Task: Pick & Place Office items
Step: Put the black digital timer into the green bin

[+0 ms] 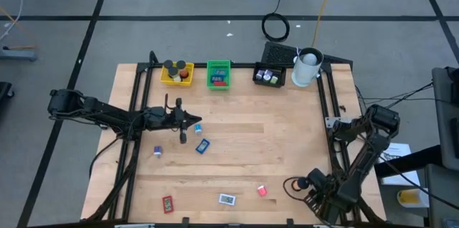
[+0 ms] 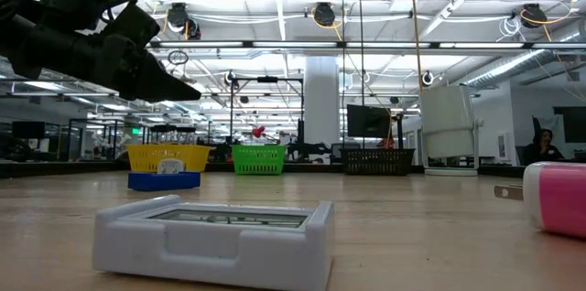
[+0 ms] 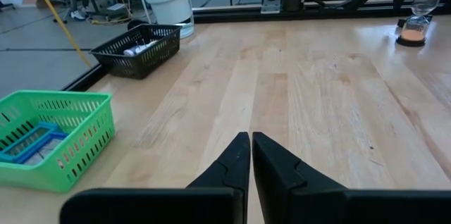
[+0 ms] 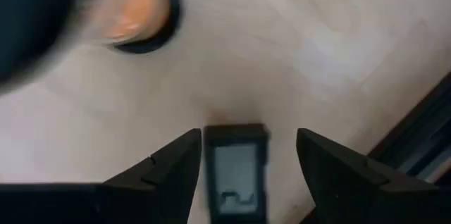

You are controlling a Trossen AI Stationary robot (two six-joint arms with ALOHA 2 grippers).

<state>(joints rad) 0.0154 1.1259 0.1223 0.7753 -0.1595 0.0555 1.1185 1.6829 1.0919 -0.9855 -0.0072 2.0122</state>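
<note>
Looks maybe halfway: the yellow tray [image 1: 176,74], green tray [image 1: 219,74] and black tray [image 1: 270,76] each hold some stuff, but at least six office items [image 1: 203,145] sit loose on the table [image 1: 287,142], left gripper [image 1: 188,120] clenched on nothing, right gripper [image 4: 243,164] spread over a small dark piece [image 4: 236,171].

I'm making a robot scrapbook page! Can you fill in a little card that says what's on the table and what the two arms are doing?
Table: wooden table
Trays at far edge: yellow tray, green tray, black tray
Cup: white cup beside the black tray
Loose items: two blue pieces, purple piece, red piece, white piece, pink piece
Left gripper: fingers shut, empty, above the table
Right gripper: fingers open, at the table's near right corner
</note>
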